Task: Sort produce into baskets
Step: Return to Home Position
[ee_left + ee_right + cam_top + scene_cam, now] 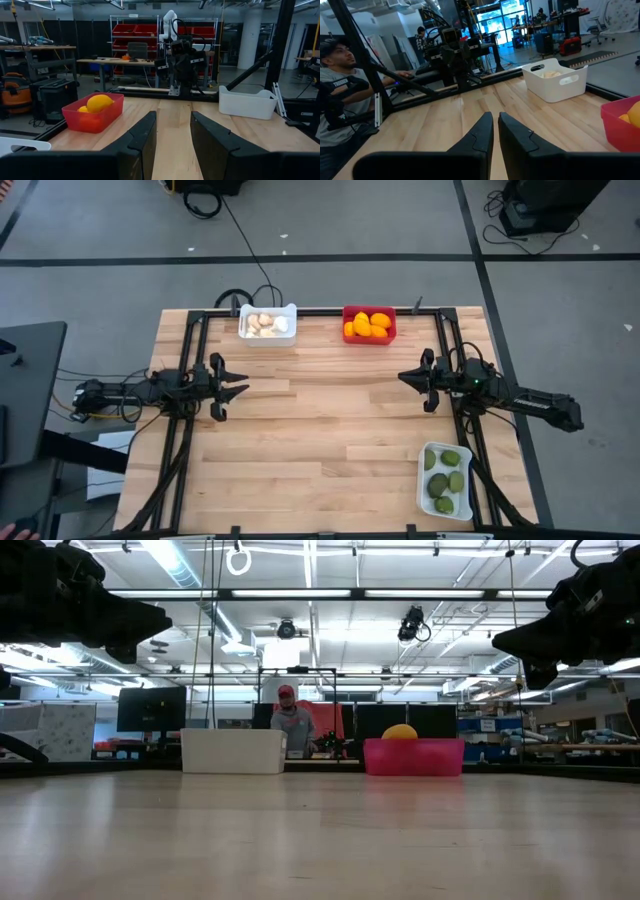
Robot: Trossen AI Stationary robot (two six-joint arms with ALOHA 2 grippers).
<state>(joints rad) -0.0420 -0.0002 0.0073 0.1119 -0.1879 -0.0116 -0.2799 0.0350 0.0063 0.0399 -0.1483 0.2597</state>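
A white basket (268, 323) of whitish bulbs (262, 324) stands at the table's far edge. A red basket (369, 324) of orange and yellow citrus (368, 325) stands to its right. A second white basket (445, 480) of dark green fruits (444, 478) stands at the near right corner. My left gripper (235, 388) hovers open and empty over the table's left side (173, 116). My right gripper (405, 378) hovers shut and empty over the right side (495, 116). The grippers point at each other.
Bare wooden table (320, 430) lies between the two grippers and toward the near edge. A black frame rail (320, 311) runs along the far edge behind the baskets. A person (340, 75) is beyond the table's left side, and another (290, 720) is beyond its far edge.
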